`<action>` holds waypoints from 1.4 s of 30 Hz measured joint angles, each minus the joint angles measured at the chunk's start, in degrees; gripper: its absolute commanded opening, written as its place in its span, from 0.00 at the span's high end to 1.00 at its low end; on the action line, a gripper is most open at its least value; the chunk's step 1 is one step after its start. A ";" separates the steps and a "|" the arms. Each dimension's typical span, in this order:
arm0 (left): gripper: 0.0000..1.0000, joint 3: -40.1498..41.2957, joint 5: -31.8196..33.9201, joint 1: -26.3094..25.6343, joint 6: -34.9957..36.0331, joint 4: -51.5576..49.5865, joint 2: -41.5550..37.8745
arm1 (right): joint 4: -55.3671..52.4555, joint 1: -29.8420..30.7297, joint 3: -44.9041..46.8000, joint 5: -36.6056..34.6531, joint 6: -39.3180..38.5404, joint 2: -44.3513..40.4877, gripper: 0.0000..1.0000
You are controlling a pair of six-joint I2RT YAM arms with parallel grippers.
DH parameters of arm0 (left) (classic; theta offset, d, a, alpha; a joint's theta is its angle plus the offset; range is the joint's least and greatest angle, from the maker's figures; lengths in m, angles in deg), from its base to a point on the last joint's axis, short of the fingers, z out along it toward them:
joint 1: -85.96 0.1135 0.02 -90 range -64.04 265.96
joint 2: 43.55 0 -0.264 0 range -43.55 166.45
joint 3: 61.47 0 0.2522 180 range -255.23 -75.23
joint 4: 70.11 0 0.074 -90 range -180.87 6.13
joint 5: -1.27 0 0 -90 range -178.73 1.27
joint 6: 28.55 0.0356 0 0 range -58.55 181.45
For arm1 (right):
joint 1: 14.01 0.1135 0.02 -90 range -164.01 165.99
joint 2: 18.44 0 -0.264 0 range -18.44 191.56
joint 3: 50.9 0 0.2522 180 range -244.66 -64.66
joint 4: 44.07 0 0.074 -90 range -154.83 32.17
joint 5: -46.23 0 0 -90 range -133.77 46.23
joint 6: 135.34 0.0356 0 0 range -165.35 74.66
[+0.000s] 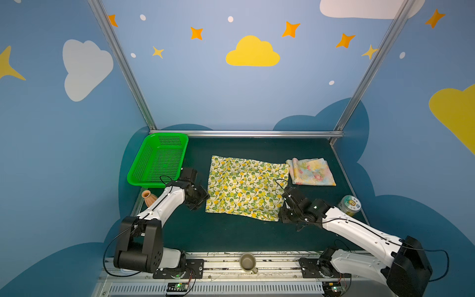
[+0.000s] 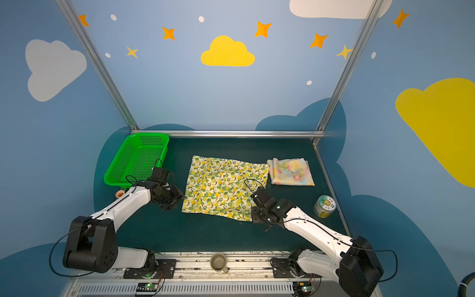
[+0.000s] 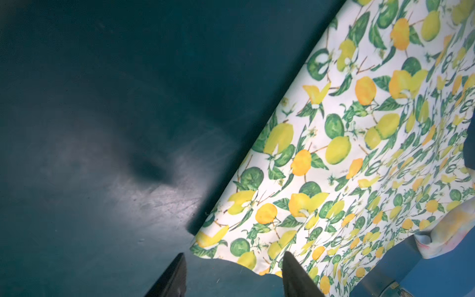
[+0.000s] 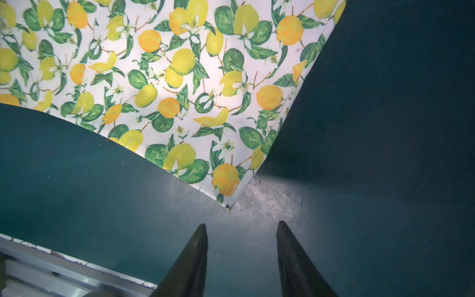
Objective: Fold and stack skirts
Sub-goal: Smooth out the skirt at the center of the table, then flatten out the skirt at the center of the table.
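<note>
Here the lemon skirt (image 1: 244,187) lies flat, longer side-to-side.

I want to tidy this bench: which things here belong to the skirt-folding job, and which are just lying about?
Job: lemon-print skirt, pink-flowered skirt.
Lying about: green mesh basket, clay vase, tin can, mug.

Skirts x2: 1 lemon-print skirt (image 1: 244,187), 1 pink-floral skirt (image 1: 311,172). Grippers x2: left gripper (image 3: 234,254), right gripper (image 4: 242,223), 2 fingers (image 4: 195,257) ea. Green mesh basket (image 1: 144,164) x1. Clay vase (image 1: 149,198) x1. Round tin (image 1: 349,205) x1. Mug (image 1: 248,262) x1.
</note>
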 measured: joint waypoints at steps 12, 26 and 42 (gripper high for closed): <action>0.41 0.07 -1.14 0.26 0.02 2.05 6.45 | 9.79 -7.50 8.37 9.11 8.61 0.26 0.53; 0.46 0.07 -1.92 0.70 -0.04 4.81 9.70 | 21.46 -8.48 11.34 16.50 16.41 5.68 0.61; 0.42 0.07 -3.13 1.88 0.61 4.26 9.75 | 19.37 -11.32 11.37 18.03 17.14 1.70 1.00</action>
